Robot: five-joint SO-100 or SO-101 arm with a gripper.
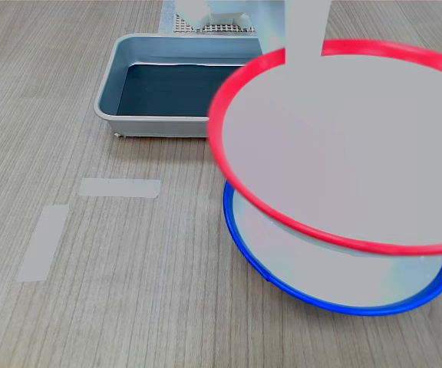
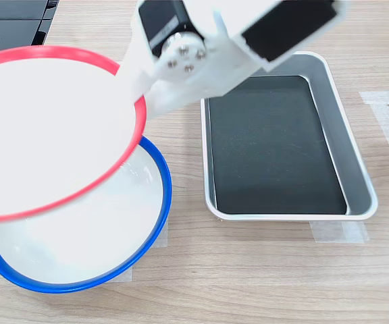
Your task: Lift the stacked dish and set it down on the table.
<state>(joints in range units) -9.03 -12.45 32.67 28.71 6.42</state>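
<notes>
Both exterior views show the stacked dish lifted and tilted above the blue-rimmed plate, gripped only at one edge, so I judge it could pivot or slip out and drop back onto that plate rather than reach the table. The gripper is clamped on the red rim at the second exterior view's right side of the dish, with the grey tray just beyond.

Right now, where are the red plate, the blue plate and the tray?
red plate (image 1: 336, 146), first exterior view, pale centre.
blue plate (image 2: 80, 236), second exterior view, white inside.
tray (image 2: 275, 142), second exterior view, dark floor.
</notes>
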